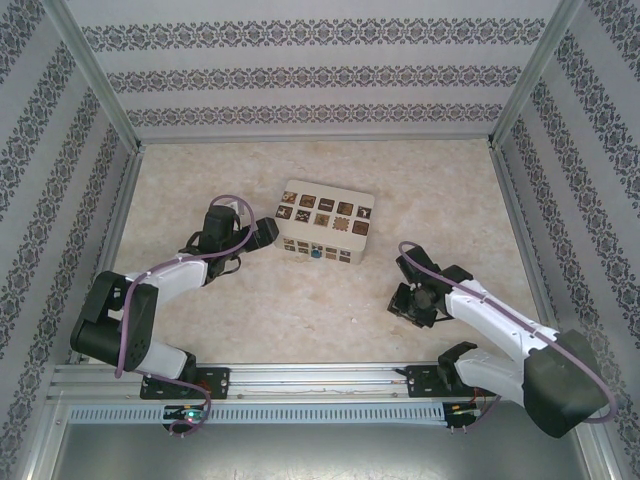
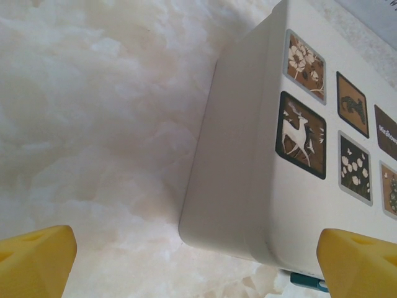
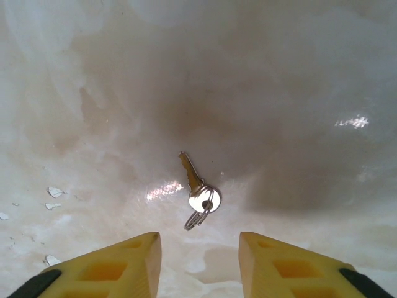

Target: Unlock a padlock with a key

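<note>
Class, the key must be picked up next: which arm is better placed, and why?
Right: the key lies just ahead of the right gripper; the left gripper faces the beige box.

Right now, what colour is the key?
Silver key, shiny metal; best seen in the right wrist view.
</note>
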Robot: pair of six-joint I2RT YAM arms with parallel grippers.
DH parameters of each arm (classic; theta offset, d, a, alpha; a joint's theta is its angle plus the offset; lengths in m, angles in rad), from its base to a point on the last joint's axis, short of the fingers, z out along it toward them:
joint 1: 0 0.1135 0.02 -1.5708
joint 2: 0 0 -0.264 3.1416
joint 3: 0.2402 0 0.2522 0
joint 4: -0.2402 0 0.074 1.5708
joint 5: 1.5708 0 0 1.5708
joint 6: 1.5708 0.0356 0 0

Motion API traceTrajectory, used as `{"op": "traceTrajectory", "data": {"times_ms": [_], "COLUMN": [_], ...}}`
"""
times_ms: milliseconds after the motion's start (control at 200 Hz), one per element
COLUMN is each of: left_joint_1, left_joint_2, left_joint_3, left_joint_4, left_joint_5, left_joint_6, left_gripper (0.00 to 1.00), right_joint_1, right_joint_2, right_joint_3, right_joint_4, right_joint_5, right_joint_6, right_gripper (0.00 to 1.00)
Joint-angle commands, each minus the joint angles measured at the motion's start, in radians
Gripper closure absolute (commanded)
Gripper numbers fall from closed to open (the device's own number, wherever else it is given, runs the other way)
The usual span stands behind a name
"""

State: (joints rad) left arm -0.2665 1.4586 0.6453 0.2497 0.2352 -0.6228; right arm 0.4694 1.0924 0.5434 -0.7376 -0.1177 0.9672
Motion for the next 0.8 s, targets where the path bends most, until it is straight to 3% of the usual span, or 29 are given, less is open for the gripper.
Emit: {"op": "traceTrajectory", "data": {"times_ms": [0, 794], "left_joint_1": [0.011, 0.031], "left_joint_2": [0.009, 0.013], "left_joint_3": [0.032, 0.032], "left_joint_4": [0.013, 0.002], "left_joint_5": [0.017, 0.039], "left_joint_6": [0.031, 0.037], "left_gripper": [0.01, 0.01], "right_joint_1": [0.008, 0.008], "right_joint_2": [0.011, 0.095], "right_joint_3": [0.021, -0.024], "right_joint_4": [0.010, 0.066], "right_joint_5": [0.014, 0.012], "right_joint_6": [0.019, 0.013], "right_gripper": [0.63, 0.78]}}
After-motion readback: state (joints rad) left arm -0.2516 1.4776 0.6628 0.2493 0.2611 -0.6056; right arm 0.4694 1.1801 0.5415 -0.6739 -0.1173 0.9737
